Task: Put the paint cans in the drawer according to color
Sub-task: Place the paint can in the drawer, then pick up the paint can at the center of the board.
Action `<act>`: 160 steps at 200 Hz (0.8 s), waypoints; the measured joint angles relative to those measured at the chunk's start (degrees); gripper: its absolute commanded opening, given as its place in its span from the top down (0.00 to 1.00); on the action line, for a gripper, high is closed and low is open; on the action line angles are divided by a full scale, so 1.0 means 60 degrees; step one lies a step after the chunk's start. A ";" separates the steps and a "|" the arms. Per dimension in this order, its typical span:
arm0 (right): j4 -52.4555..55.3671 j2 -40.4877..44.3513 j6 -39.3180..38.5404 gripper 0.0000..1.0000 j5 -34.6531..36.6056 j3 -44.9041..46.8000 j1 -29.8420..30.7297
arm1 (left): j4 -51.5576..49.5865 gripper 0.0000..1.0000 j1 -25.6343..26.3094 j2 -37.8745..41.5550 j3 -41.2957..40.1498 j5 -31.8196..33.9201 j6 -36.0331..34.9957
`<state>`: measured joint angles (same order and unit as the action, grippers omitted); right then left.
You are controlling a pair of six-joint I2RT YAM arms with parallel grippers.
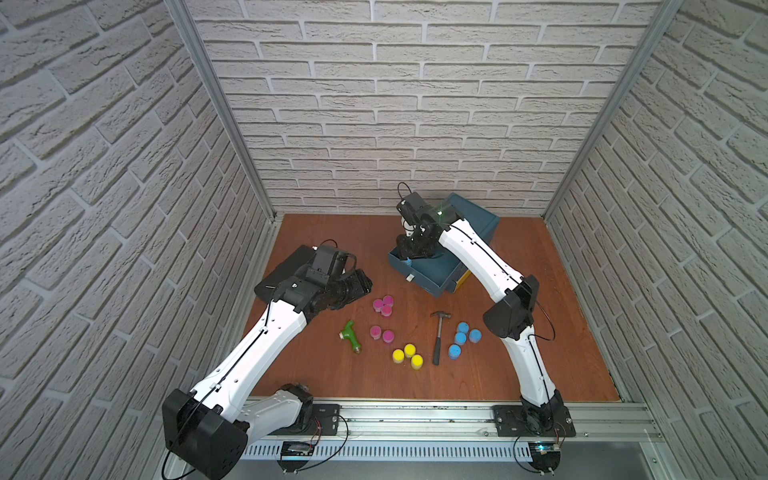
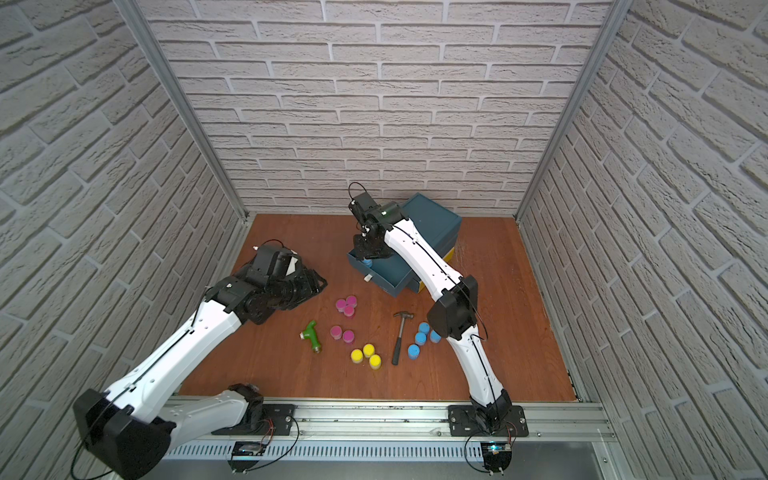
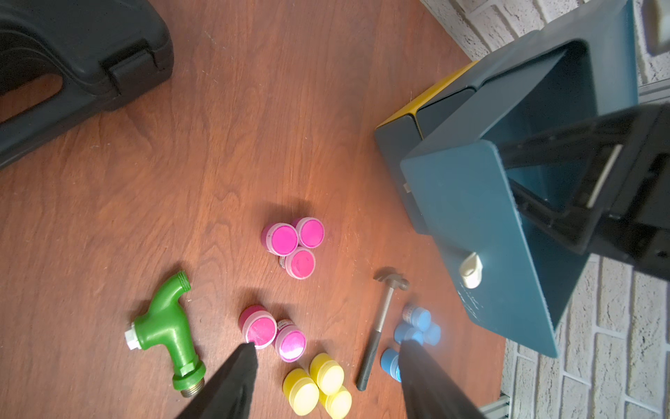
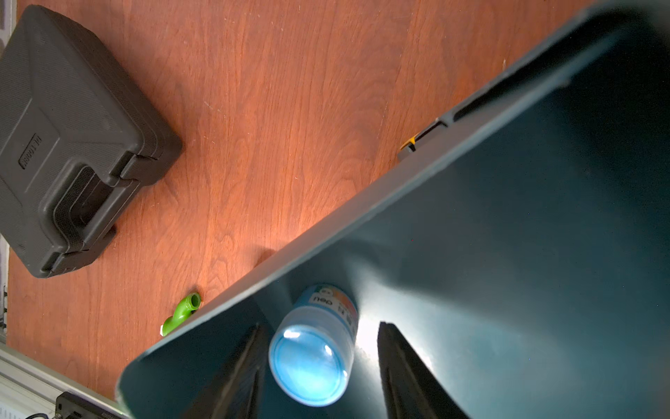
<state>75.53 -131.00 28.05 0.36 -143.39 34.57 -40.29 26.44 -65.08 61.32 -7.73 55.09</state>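
My right gripper (image 4: 322, 325) reaches down into the open teal drawer (image 4: 326, 221) and stands open. A blue paint can (image 4: 311, 348) rests between its fingers on the drawer floor, with a visible gap on one side. Both top views show that gripper (image 1: 406, 255) (image 2: 365, 255) over the drawer's front corner. On the table lie three pink cans (image 1: 383, 306), two more pink cans (image 1: 381, 333), three yellow cans (image 1: 408, 356) and several blue cans (image 1: 463, 337). My left gripper (image 3: 328, 344) (image 1: 363, 282) hovers open and empty above the table, left of the pink cans.
A small hammer (image 1: 438, 336) lies between the yellow and blue cans. A green pipe fitting (image 1: 351, 336) sits left of the pink cans. A black case (image 1: 286, 266) lies under my left arm. The teal cabinet (image 1: 469, 216) stands at the back, a yellow drawer (image 1: 461, 282) below.
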 measured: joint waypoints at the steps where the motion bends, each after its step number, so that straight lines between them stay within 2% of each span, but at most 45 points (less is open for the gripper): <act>1: 0.0000 0.0000 0.0004 0.44 0.0004 0.0000 0.0000 | 0.0000 0.32 0.0000 0.0000 0.0011 0.0000 0.0000; 39: -0.0040 0.0474 0.0018 0.45 0.0117 0.0000 0.0000 | 0.0007 0.32 0.0000 0.0000 0.0175 0.0033 0.0000; 74: -0.0215 0.2193 0.0044 0.46 0.0568 0.0521 0.0000 | 0.0004 0.32 0.0000 0.0007 0.0219 0.0120 -0.0015; 93: -0.0503 0.3865 0.0175 0.46 0.0987 0.1785 -0.0004 | 0.0000 0.32 0.0000 0.0007 0.0233 0.0189 -0.0076; 123: -0.1020 0.6783 0.0805 0.49 0.1483 0.4634 -0.0251 | 0.0000 0.32 0.0000 0.0007 0.0386 0.0302 -0.0273; 160: -0.1166 0.9020 0.1909 0.49 0.1654 0.7923 -0.0998 | -0.0004 0.32 -0.0004 0.0051 0.0561 0.0412 -0.0783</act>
<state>68.53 -76.88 39.51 10.28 -95.85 28.58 -40.32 26.41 -64.77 64.69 -5.26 50.39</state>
